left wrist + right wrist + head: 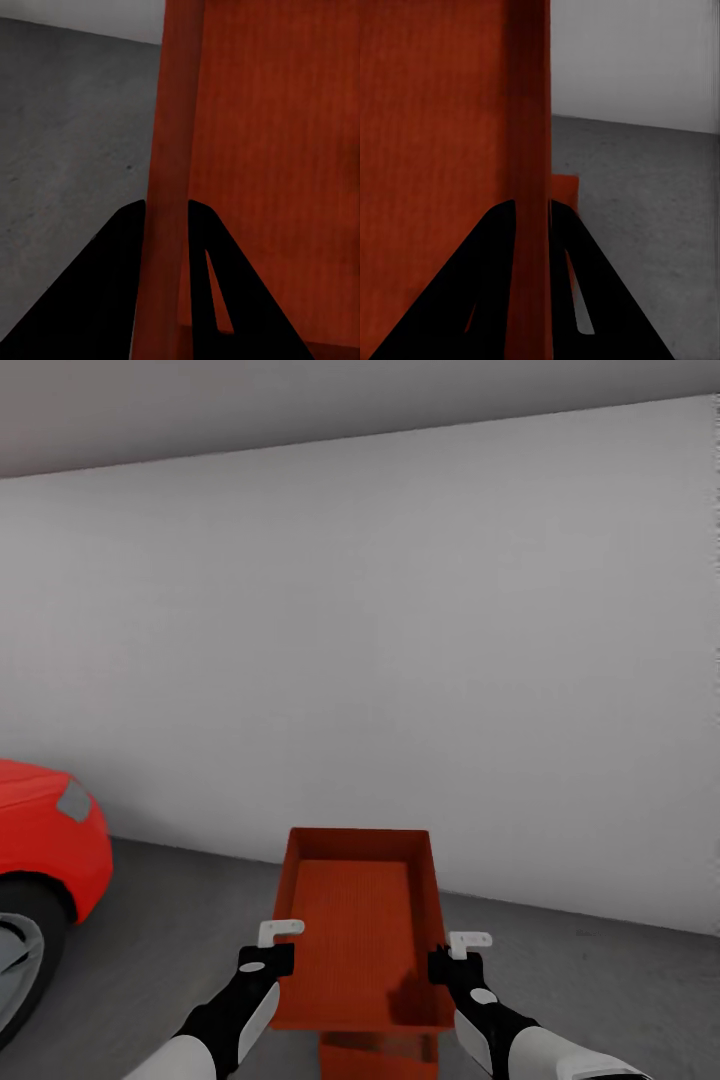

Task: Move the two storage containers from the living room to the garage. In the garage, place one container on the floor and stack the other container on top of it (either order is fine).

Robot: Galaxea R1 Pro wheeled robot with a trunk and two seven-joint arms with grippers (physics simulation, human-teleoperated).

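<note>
Seen from the head camera inside the garage: left claw (277, 950) and right claw (455, 954) clamped on the two long side walls of an orange-red storage container (362, 920), held level between them above the floor (180, 920); open top upward, ribbed bottom visible, far end pointing away toward the plain pale grey wall (400, 660).

Directly below the claws, partly hidden under the held bin: second storage container (380, 1057), same orange-red, near the bottom edge of the head view; contact between the two impossible to judge.

Left of the left claw, well apart: front of a red car (45, 840) with a dark wheel.

Left wrist view: black fingers (112, 300) straddling the bin's wall; speckled dark grey concrete on the outer side.

Right wrist view: black fingers (577, 285) pinching the opposite wall; a corner of the lower bin beyond them.
</note>
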